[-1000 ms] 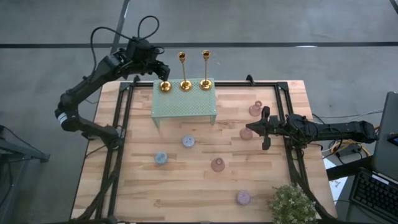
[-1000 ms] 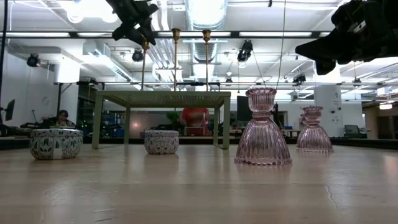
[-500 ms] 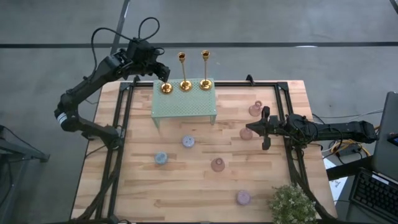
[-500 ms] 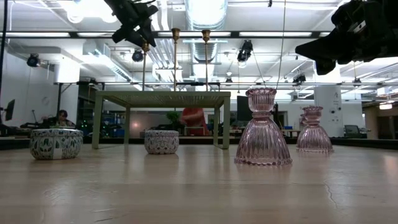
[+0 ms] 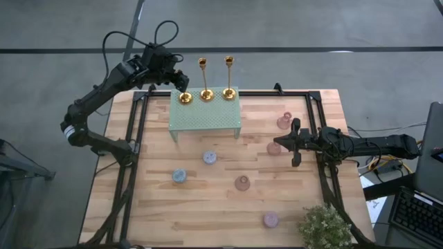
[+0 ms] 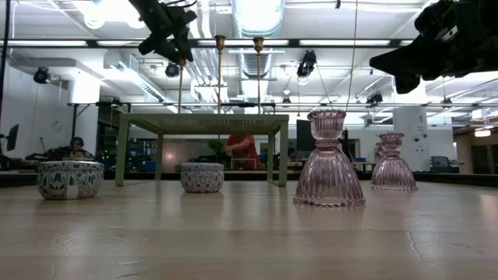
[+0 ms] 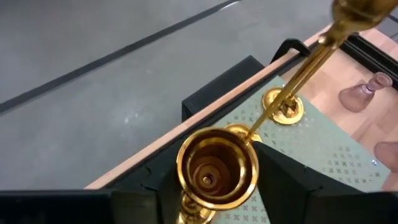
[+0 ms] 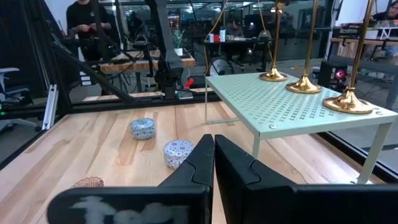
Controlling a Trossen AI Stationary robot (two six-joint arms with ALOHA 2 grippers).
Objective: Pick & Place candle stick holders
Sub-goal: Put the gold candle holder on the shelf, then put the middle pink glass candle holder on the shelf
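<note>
Three gold candlesticks stand by their round bases on the pale green rack (image 5: pixel 205 114): the left one (image 5: pixel 184 97), the middle one (image 5: pixel 206 95) and the right one (image 5: pixel 229 93). My left gripper (image 5: pixel 178 79) is at the left candlestick's top, partly open around it. My right gripper (image 5: pixel 277 146) is shut and empty, above the table beside a pinkish glass holder (image 5: pixel 284 122). Two more pinkish holders (image 5: pixel 242 182) and three small round pastel holders (image 5: pixel 209 158) (image 5: pixel 179 176) (image 5: pixel 270 220) stand on the wooden table. My left gripper has the left candlestick's cup (image 7: pixel 216 167) between its two fingers (image 7: pixel 283 180), right at the stick's top end. The fingers come from above and from the table's far left, slanting down. The candlestick stands upright with its base (image 5: pixel 184 97) on the rack.
A bushy potted plant (image 5: pixel 324 225) stands at the near right corner. Black rails (image 5: pixel 131 152) run along the table's left and right sides. In the low view, two pinkish holders (image 6: pixel 327 159) (image 6: pixel 391 163) stand in front of the rack. People show in the room behind.
</note>
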